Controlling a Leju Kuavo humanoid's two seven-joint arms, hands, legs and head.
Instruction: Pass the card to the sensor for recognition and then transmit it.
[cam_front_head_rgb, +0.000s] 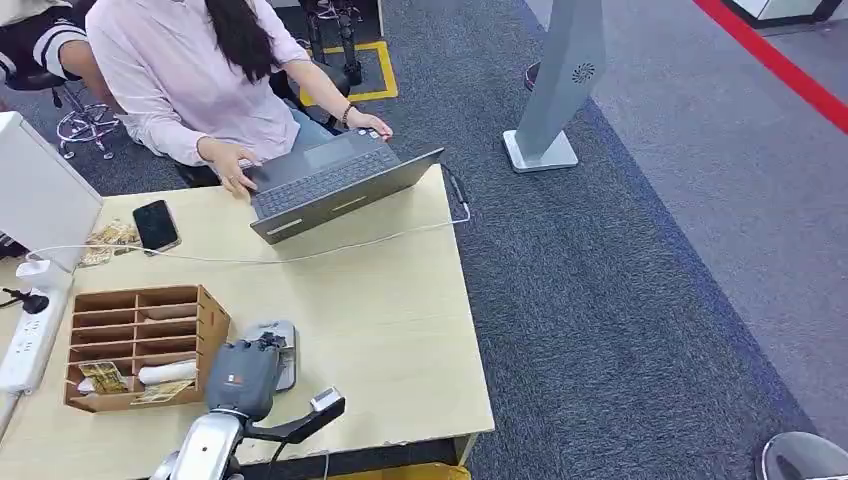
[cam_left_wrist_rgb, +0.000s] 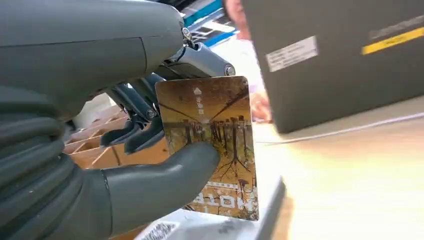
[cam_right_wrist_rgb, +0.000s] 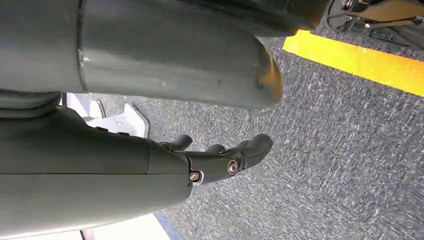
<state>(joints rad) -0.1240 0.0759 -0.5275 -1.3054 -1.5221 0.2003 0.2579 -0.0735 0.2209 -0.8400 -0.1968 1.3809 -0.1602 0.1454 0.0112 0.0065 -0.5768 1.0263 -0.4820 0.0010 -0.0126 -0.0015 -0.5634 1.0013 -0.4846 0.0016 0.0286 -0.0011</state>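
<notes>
My left hand (cam_front_head_rgb: 245, 375) hovers over the grey card sensor (cam_front_head_rgb: 283, 345) near the table's front edge. In the left wrist view it pinches a brown picture card (cam_left_wrist_rgb: 212, 135) between thumb and fingers, held upright just above the sensor (cam_left_wrist_rgb: 200, 227). My left hand (cam_left_wrist_rgb: 100, 150) covers the card's lower corner with its thumb. My right hand (cam_right_wrist_rgb: 220, 157) hangs over dark carpet, fingers loosely extended with nothing in them.
A wooden slotted organiser (cam_front_head_rgb: 140, 345) with more cards stands left of the sensor. A person (cam_front_head_rgb: 200, 80) holds a grey laptop (cam_front_head_rgb: 330, 185) at the table's far side. A phone (cam_front_head_rgb: 156, 225), a white cable and a power strip (cam_front_head_rgb: 25, 345) lie left.
</notes>
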